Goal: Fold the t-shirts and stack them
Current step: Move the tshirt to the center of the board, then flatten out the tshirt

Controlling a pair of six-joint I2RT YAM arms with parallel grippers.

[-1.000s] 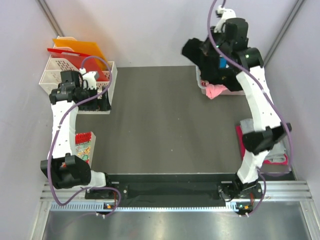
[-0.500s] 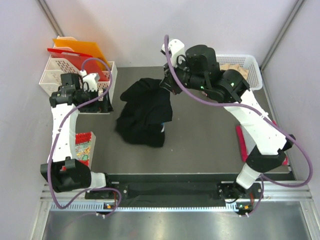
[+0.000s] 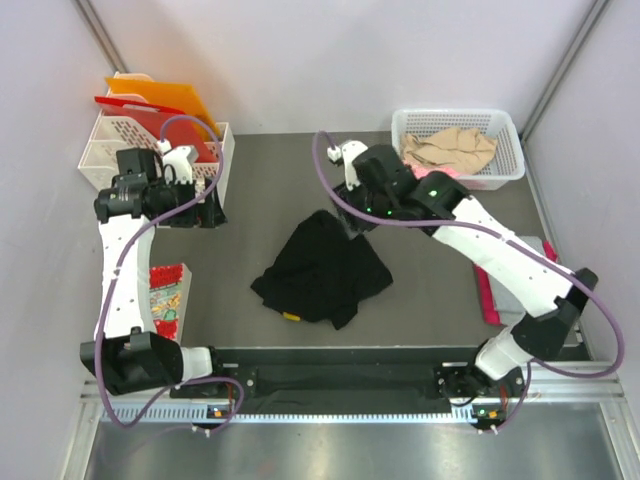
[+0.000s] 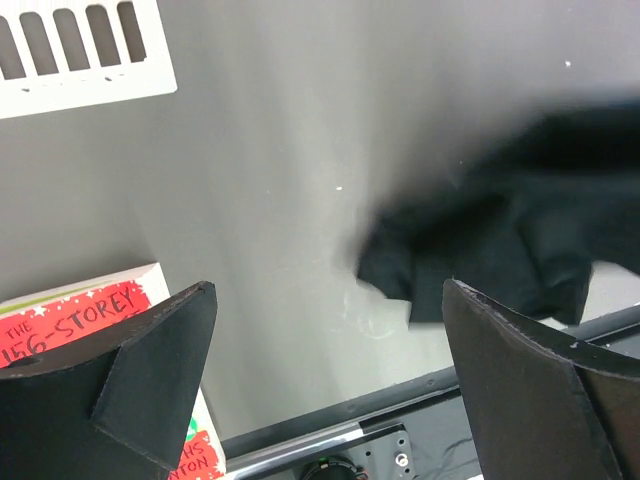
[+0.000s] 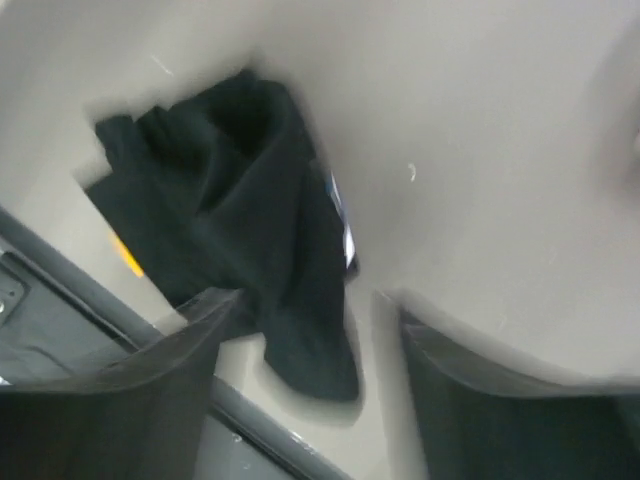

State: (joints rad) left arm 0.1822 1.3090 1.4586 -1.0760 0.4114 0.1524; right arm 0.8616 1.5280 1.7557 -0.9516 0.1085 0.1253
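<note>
Showing basket (image 3: 455, 113) only from above; having dropped black t-shirt (image 3: 322, 270) onto worktop (image 3: 260, 190), now spreading right gripper (image 5: 310, 298); holding left gripper (image 4: 328, 290) wide.

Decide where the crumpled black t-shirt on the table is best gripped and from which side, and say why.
Grip the black t-shirt by its near-left corner, coming down from above on the left. That corner juts out of the bunched middle onto bare table, so the open left fingers could likely straddle it cleanly.
</note>
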